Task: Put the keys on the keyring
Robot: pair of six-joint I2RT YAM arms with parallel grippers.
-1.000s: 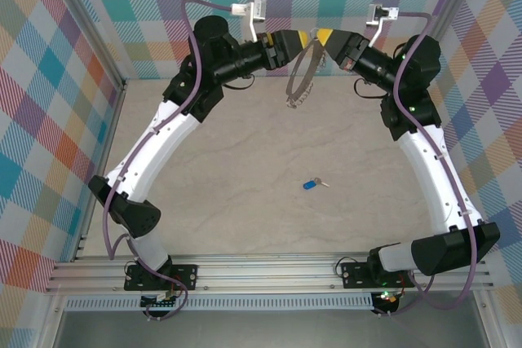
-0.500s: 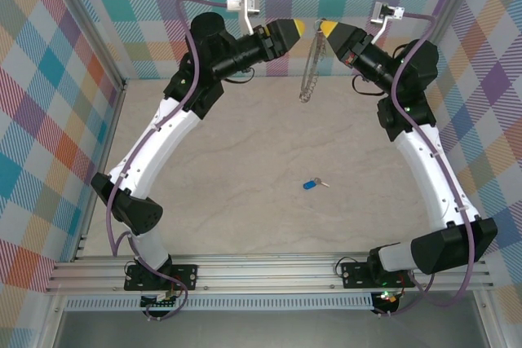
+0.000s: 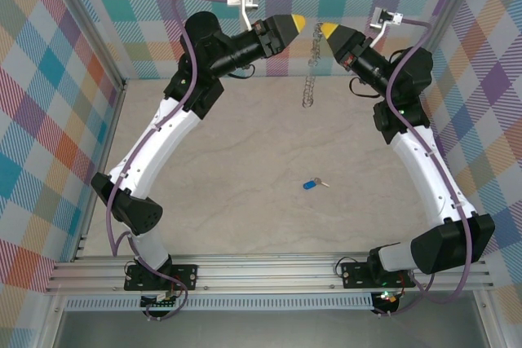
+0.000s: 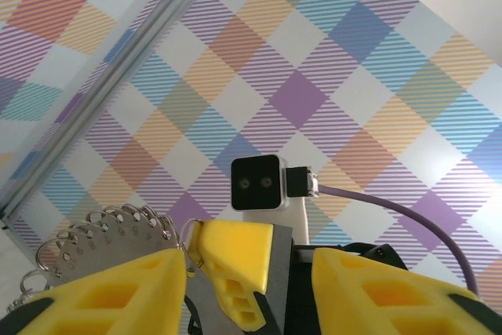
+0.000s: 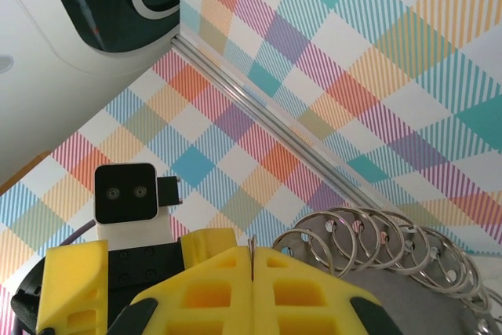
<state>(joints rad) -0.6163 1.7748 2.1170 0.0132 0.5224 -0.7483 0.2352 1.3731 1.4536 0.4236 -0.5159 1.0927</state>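
- Keys (image 3: 311, 184): we see one tiny key with a blue plastic head and a short silver blade. It lies flat on the pale, marbled counter (image 3: 245, 160) in the top view, alone near the middle.
- Farther back, the left gripper (image 3: 298, 22) and right gripper (image 3: 325, 30) stand high, tip toward tip. From above they are near each other but apart.
- The keyring (image 3: 309, 71) hangs below the right gripper. From above we catch it edge-on, as a thin vertical strand of silvery links.
- Our right wrist view tells more. Its yellow ribbed fingers (image 5: 212, 288) are pressed together, pinching the keyring's thin metal edge, and a fan of round wire loops (image 5: 376, 249) spreads to the right.
- Our left wrist view shows its own yellow fingers (image 4: 118, 296) standing apart and holding nothing. The right gripper's yellow tip appears between them, and the keyring's looped rim curves at lower left.
- Beyond, that view catches the other arm's white two-lens camera block (image 4: 256, 183), a purple cable (image 4: 392, 213) and the pastel plaid wall (image 4: 329, 52).
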